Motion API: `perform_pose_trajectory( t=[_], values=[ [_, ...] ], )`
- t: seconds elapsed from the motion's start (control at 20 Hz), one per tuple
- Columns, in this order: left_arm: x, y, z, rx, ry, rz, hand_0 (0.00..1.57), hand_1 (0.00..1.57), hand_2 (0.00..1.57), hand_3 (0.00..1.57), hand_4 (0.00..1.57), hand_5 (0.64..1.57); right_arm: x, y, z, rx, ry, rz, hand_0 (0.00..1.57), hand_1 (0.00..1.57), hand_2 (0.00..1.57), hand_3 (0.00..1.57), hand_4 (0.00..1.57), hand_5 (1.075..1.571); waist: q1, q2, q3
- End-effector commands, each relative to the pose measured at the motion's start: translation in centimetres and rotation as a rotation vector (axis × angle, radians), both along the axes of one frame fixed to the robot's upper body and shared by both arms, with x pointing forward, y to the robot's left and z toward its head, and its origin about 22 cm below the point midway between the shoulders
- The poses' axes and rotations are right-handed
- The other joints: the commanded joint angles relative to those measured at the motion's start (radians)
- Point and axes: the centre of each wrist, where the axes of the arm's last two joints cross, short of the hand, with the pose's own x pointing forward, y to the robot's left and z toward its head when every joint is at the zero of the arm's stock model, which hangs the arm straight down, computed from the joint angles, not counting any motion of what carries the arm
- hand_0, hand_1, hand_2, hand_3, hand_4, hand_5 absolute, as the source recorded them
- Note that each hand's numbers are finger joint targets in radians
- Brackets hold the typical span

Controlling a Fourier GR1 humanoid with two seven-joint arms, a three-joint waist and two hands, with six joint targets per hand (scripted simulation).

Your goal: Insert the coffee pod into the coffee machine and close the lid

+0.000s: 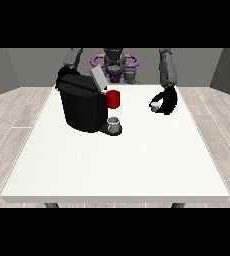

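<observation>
A black coffee machine (82, 105) stands on the left part of the white table (122, 160), its grey lid (98, 78) tilted up. A red part (113, 99) shows on its front, above a small grey cup (114, 124) on the machine's base. The hand at the view's right (166, 101) hovers over the table to the right of the machine, its fingers curled round a small light coffee pod (155, 105). The hand at the view's left (63, 75) is behind the machine's top corner and mostly hidden.
The robot's torso (116, 65) stands behind the table's far edge. Wood-look floor surrounds the table. The table's near edge (117, 199) runs along the bottom of the view.
</observation>
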Motion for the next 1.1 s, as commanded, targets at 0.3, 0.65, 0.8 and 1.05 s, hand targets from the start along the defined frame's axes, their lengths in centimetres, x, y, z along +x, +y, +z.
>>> perform_pose_trajectory(
  t=[0.3, 0.65, 0.8, 1.05],
  values=[
    [1.0, 0.5, 1.1, 0.044, 0.007, -0.064, 1.32, 1.32, 1.43, 1.41, 0.55, 1.571, -0.3, -0.9, -0.2, 0.032, 0.058, -0.013, 0.0, 0.0, 0.0, 0.0, 0.44, 1.571, -0.003, -0.033, -0.0026],
    [5.0, -4.1, 6.6, 0.033, -0.034, -0.244, 1.34, 1.34, 1.4, 1.36, 0.59, 1.571, -0.3, -0.4, -3.5, 0.025, 0.107, -0.049, 0.0, 0.0, 0.0, 0.0, 0.47, 1.571, 0.045, -0.109, -0.0018],
    [5.5, -5.2, 7.5, -0.002, -0.029, -0.287, 1.24, 1.24, 1.33, 1.32, 0.53, 1.571, -0.6, -1.3, -4.2, 0.01, 0.124, -0.031, 0.0, 0.0, 0.0, 0.0, 0.41, 1.571, 0.053, -0.127, -0.0019],
    [7.0, -5.8, 10.5, 0.001, -0.071, -0.243, 1.26, 1.26, 1.33, 1.29, 0.54, 1.571, -0.2, 0.3, -3.4, 0.022, 0.075, 0.013, 0.0, 0.0, 0.0, 0.0, 0.49, 1.571, 0.005, -0.106, -0.0022]
  ],
)
